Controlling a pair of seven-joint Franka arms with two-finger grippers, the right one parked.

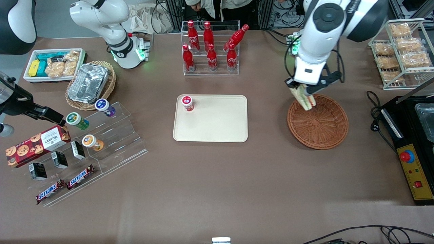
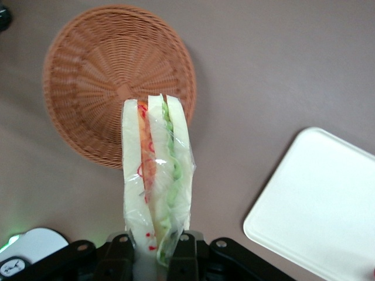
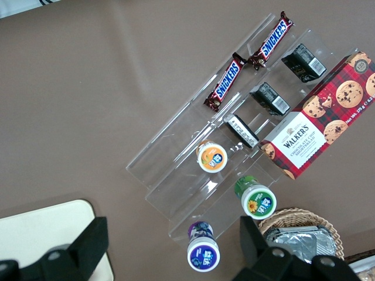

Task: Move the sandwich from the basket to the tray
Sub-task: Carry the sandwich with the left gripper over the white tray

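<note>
White-shelled arm, black joints and cables, black gripper (image 1: 302, 92).

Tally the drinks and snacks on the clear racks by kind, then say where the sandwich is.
Cola bottles: 6
Yogurt cups: 3
Snickers bars: 2
Small black cartons: 3
Walkers cookie box: 1
Total: 15
The gripper holds the sandwich above the basket, not yet over the tray.

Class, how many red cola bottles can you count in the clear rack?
6 cola bottles in the rack: five upright, one tilted. The gripper holds the sandwich above the basket.
</note>
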